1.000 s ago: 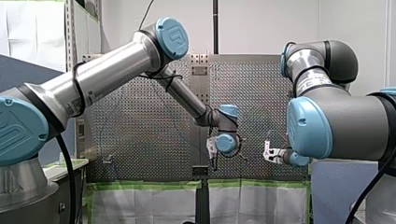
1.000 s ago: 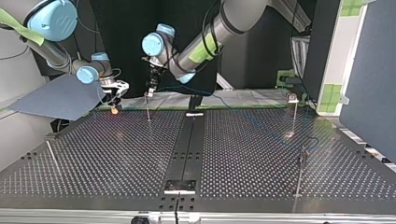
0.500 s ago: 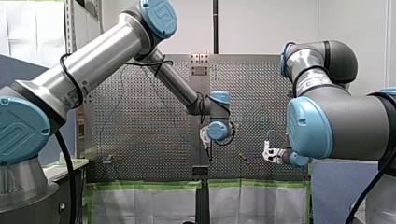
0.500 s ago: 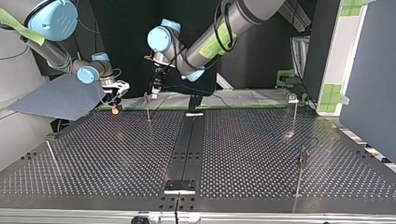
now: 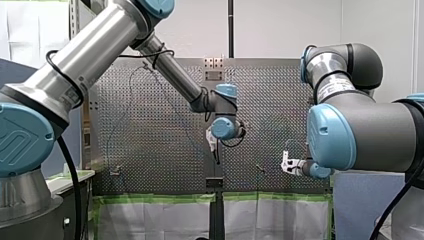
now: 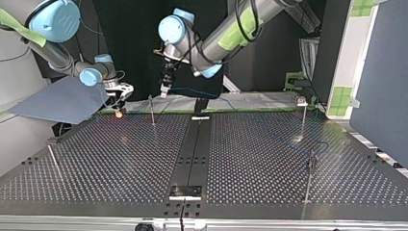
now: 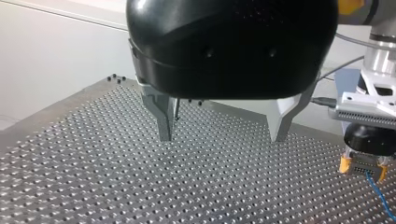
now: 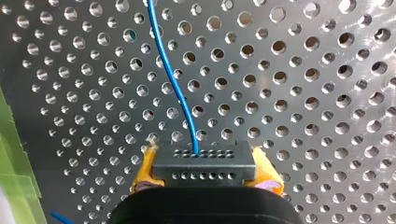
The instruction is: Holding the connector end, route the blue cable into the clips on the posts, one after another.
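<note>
In the right wrist view my right gripper (image 8: 204, 179) is shut on a black connector (image 8: 203, 164), its yellow pads (image 8: 144, 173) pressing on both sides. The blue cable (image 8: 180, 93) leaves the connector and runs ahead over the perforated plate. In the left wrist view my left gripper (image 7: 224, 135) hangs open above the plate with nothing between its metal fingers (image 7: 163, 122). Beside it there is my right gripper (image 7: 364, 163) with the cable (image 7: 380, 196) trailing from it. At the top view's back, my left gripper (image 6: 165, 89) hovers above and beside a thin post (image 6: 152, 109). My right gripper (image 6: 119, 96) is further left.
Thin clip posts stand at the top view's right back (image 6: 303, 118), right front (image 6: 310, 178) and left front (image 6: 52, 158). A grey-blue sheet (image 6: 57, 101) lies at the left back. Green tape lines the table's (image 6: 120, 159) far edge.
My left arm has lifted and drawn its open gripper up and toward the top view's right, away from the back post. My right gripper has stayed put with the connector.
</note>
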### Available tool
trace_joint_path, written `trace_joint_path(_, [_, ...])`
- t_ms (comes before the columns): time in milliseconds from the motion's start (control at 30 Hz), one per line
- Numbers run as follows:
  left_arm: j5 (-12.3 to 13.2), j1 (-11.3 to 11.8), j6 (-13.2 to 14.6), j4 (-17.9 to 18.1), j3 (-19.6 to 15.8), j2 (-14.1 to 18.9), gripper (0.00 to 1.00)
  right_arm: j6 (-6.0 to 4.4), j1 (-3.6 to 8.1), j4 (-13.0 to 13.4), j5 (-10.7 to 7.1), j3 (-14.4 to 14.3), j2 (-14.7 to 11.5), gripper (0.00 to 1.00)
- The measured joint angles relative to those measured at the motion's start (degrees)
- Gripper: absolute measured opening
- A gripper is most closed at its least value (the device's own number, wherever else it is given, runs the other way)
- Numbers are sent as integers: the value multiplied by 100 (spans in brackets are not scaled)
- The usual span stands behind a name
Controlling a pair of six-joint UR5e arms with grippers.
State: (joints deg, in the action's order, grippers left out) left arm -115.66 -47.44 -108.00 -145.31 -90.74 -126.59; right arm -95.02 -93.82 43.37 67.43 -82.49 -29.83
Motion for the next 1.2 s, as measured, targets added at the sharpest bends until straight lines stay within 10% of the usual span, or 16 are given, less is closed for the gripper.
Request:
trace_joint_path(433, [-31,17,-137,2,-741,742,100,0,11,-20,1,-1,6,0])
trace_joint_path(967, [106,261,-493,811,-1773,1773,100,39,-7,-20,-1,2,13,0])
trace_joint_path(1200, [328,327,-752,1252,-2215,2217,100,232,-8,-42,21,19,9,0])
